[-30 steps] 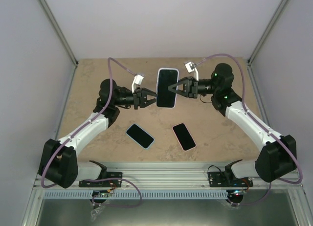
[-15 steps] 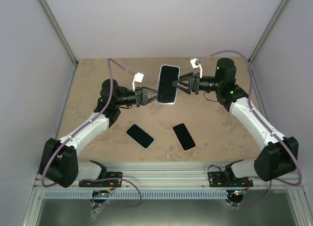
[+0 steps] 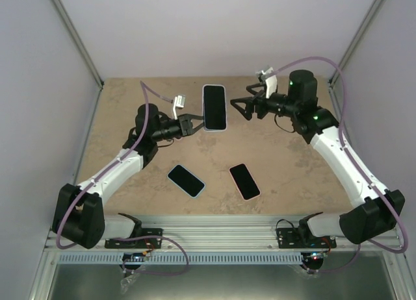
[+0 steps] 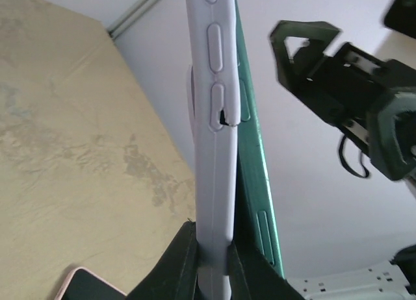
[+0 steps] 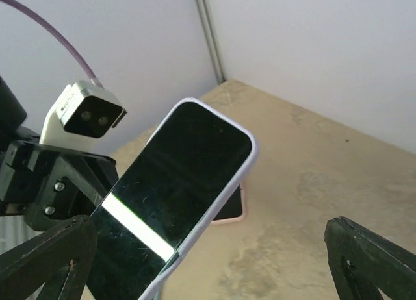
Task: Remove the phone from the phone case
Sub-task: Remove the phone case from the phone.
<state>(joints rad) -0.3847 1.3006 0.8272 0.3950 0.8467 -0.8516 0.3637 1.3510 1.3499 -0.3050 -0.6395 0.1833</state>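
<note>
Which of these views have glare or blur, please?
Right wrist: a bright glare band crosses the phone screen. Left wrist: the case, very near the lens, looks soft. Top external: even light, sharp, no glare.

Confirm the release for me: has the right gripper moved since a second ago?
Yes: right gripper backed off rightward toward the rear-right corner post, jaws open; left gripper holds the phone.
</note>
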